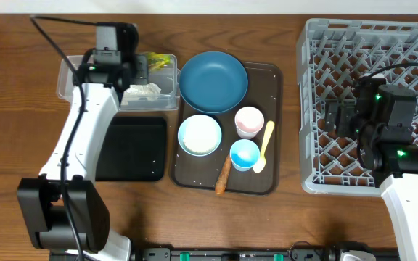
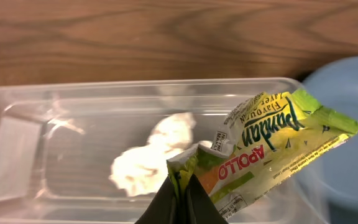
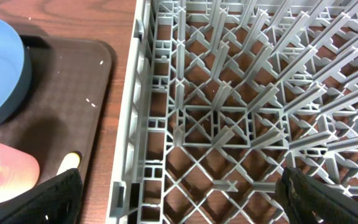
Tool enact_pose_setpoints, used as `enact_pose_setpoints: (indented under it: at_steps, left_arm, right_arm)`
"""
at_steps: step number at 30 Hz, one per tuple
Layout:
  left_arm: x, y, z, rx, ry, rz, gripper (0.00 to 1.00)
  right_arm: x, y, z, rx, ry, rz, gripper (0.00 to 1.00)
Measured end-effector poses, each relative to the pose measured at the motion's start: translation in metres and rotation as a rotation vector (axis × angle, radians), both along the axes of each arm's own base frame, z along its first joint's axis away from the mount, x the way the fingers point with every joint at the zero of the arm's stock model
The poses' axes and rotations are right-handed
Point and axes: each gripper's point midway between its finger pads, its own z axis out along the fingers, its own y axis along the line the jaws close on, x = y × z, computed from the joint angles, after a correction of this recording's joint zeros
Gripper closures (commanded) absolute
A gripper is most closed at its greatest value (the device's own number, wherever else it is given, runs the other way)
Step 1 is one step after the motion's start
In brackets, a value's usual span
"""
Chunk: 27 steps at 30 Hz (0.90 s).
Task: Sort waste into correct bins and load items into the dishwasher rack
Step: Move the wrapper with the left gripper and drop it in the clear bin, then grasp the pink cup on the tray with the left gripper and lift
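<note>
My left gripper (image 2: 182, 199) is shut on a corner of the yellow-green snack wrapper (image 2: 272, 146), which hangs over the clear tub (image 2: 42, 106). A crumpled white tissue (image 2: 151, 158) lies inside that tub. From overhead, the left gripper (image 1: 145, 65) hovers at the tub's (image 1: 75, 87) middle. My right gripper (image 3: 182, 193) stands open over the left edge of the grey dishwasher rack (image 3: 229, 112), nothing between its fingers (image 3: 58, 196). On the brown serving tray (image 1: 276, 80) sit the dark-blue bowl (image 1: 213, 81), white bowl (image 1: 199, 135), pink cup (image 1: 249, 121), blue cup (image 1: 244, 154), yellow spoon (image 1: 264, 145) and carrot-like stick (image 1: 223, 175).
The shallow black tray (image 1: 130, 148) lies just in front of the clear tub, left of the serving tray. The rack (image 1: 372, 101) fills the right side of the table. A few white crumbs dot the serving tray.
</note>
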Motion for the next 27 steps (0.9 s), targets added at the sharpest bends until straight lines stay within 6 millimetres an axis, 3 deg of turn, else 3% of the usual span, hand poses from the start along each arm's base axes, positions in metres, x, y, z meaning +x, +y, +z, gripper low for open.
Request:
enact_pose_setpoints:
  at_steps: [1,7,10,15,18,22,27]
  left_arm:
    - [0.0,0.004,-0.002,-0.002,0.003,0.014,0.85]
    - [0.001,0.008,-0.005,-0.019,0.01,0.044,0.36]
    - [0.001,0.008,-0.005,-0.019,0.009,0.045,0.22]
    - [0.001,0.003,-0.005,-0.036,0.007,0.055,0.2]
    - [0.001,-0.011,-0.005,-0.078,0.008,0.037,0.2]
    - [-0.002,-0.052,-0.004,-0.202,0.018,-0.074,0.21]
    - [-0.018,-0.114,-0.004,-0.277,0.06,-0.229,0.21]
  right_arm:
    - [0.0,0.0,0.0,0.0,0.0,0.0,0.01]
    - [0.0,0.0,0.0,0.0,0.0,0.0,0.01]
    - [0.0,0.0,0.0,0.0,0.0,0.0,0.01]
    - [0.0,0.0,0.0,0.0,0.0,0.0,0.01]
    - [0.0,0.0,0.0,0.0,0.0,0.0,0.01]
    - [0.0,0.0,0.0,0.0,0.0,0.0,0.01]
    - [0.0,0.0,0.0,0.0,-0.001,0.0,0.01]
